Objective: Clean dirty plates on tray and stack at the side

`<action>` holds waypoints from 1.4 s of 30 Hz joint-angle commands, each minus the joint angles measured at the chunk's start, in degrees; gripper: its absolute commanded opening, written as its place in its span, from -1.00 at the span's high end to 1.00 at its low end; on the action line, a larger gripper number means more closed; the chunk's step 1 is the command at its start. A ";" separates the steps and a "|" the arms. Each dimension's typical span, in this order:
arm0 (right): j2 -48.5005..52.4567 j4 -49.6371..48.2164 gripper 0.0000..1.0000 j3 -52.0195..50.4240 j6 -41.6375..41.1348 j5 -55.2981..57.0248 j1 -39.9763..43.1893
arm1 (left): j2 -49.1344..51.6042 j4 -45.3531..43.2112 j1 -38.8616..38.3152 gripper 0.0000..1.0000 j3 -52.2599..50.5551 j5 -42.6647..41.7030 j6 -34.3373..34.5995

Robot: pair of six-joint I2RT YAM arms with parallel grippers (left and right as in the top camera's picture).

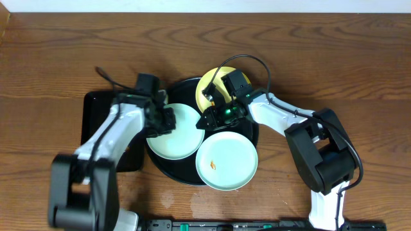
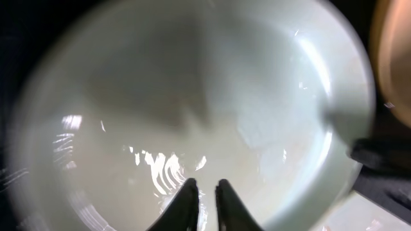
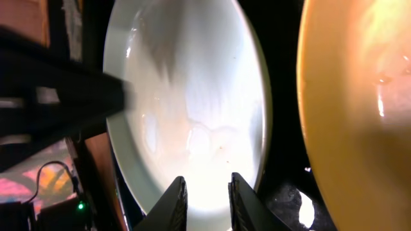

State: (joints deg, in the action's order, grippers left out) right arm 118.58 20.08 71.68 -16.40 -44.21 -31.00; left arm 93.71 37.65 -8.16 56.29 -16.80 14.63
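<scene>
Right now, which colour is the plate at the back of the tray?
The plate is pale yellow; clearest overhead.

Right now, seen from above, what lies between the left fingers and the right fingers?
The overhead view shows the left mint-blue plate there, with the left fingers over it and the right fingers at its right edge.

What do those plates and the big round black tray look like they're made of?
Left mint plate, front mint plate and yellow plate: probably plastic or melamine, possibly glazed ceramic; smooth and glossy, with sharp light glints. Round tray: likely glossy black plastic or lacquer, since it mirrors light.
</scene>
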 commanded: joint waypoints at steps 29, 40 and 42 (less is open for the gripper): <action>-9.62 16.41 0.81 1.79 6.21 28.89 0.15 | 1.70 -4.79 0.68 0.85 -3.58 8.94 -1.55; -9.62 16.92 0.77 1.66 3.63 22.51 0.15 | 10.88 -7.58 0.20 0.85 -3.58 9.51 -1.51; -9.60 16.96 0.73 1.64 1.68 22.53 0.13 | 10.88 -8.04 0.20 0.85 -3.58 9.51 -1.53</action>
State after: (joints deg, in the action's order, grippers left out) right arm 109.45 36.88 72.93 -12.08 -20.03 -31.09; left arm 100.07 29.98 -7.66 54.87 -8.69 13.17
